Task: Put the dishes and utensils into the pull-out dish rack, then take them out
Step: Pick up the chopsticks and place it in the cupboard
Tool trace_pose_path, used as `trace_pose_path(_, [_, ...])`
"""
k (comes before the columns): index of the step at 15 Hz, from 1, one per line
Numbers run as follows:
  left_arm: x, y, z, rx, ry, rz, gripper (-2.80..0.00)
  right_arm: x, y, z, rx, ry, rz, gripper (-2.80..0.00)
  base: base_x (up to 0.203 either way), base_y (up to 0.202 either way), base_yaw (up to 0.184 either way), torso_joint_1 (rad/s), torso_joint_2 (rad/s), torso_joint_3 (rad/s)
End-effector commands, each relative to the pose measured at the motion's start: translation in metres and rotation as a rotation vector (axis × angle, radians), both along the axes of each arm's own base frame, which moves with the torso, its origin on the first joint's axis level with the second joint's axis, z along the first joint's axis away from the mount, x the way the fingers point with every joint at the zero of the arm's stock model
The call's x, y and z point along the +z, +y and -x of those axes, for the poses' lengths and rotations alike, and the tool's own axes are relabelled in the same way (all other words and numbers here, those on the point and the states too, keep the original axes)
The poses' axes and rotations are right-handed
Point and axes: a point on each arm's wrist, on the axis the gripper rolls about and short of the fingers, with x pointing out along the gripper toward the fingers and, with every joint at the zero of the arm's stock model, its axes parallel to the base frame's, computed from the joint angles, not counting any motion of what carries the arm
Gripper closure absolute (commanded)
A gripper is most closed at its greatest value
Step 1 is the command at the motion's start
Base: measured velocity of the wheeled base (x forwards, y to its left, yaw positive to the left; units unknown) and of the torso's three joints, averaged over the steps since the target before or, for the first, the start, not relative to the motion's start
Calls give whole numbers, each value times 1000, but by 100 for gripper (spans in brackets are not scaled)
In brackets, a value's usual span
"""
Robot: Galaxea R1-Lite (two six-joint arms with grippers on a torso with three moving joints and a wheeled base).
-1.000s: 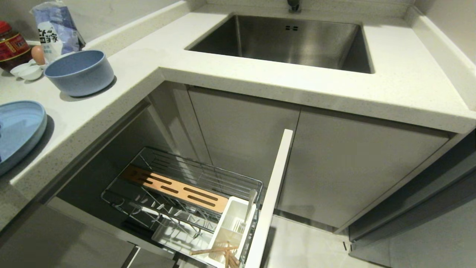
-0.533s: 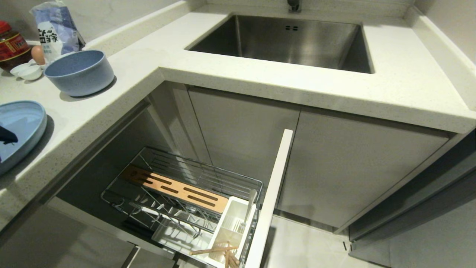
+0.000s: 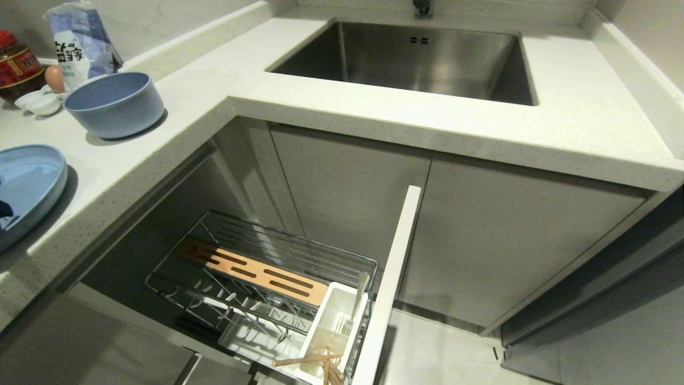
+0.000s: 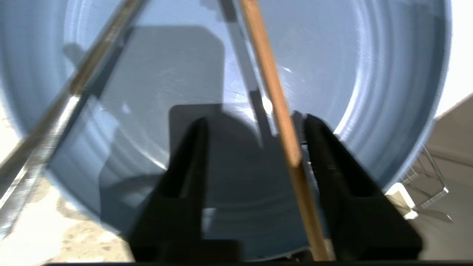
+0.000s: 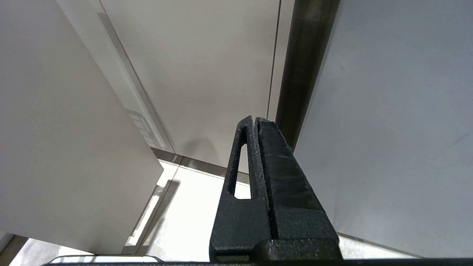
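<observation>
The light-blue plate [image 3: 29,182] lies on the counter at the far left, with the blue speckled bowl [image 3: 114,104] behind it. Only a dark tip of my left gripper [image 3: 4,208] shows over the plate in the head view. In the left wrist view the left gripper [image 4: 255,118] hovers low over the plate [image 4: 388,74], jaws apart, with a wooden chopstick [image 4: 273,92] between them, close to one finger. A silver metal handle [image 4: 85,77] lies across the plate beside it. The pull-out dish rack [image 3: 256,278] stands open below. Its white caddy [image 3: 334,321] holds wooden chopsticks [image 3: 310,360]. My right gripper [image 5: 255,120] is shut, parked by the cabinet fronts.
The steel sink [image 3: 417,59] is set in the counter behind. A bag [image 3: 80,43], a jar [image 3: 18,67], an egg [image 3: 53,77] and small white saucers [image 3: 37,101] crowd the far left corner. The rack's pale front panel [image 3: 390,283] juts out over the floor.
The dark tip of my left gripper came into the head view over the plate, then sank slightly toward the left edge. Nothing else has moved.
</observation>
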Motion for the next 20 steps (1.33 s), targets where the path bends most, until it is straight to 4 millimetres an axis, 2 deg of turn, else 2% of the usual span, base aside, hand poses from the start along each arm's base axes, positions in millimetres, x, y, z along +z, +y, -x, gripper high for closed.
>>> trace_pose_path(1, [0,0,0,0,4,6,0,-7,0,-2,1,25,0,0,0,0,0,0,0,0])
trace_pose_path(8, [2,-1,5,2,-11,0,0,-7,0,-2,1,25,-1,0,0,0,0,0,0,0])
trace_pose_path(13, [26,-13,46,-33,-177,-71,0,-7,0,-2,1,25,1,0,0,0,0,0,0,0])
trace_pose_path(17, [46,-28,73,-187,-355,-89,0,-7,0,-2,1,25,1,0,0,0,0,0,0,0])
trace_pose_path(20, [52,-38,84,-430,-425,-30,0,-7,0,-2,1,25,-1,0,0,0,0,0,0,0])
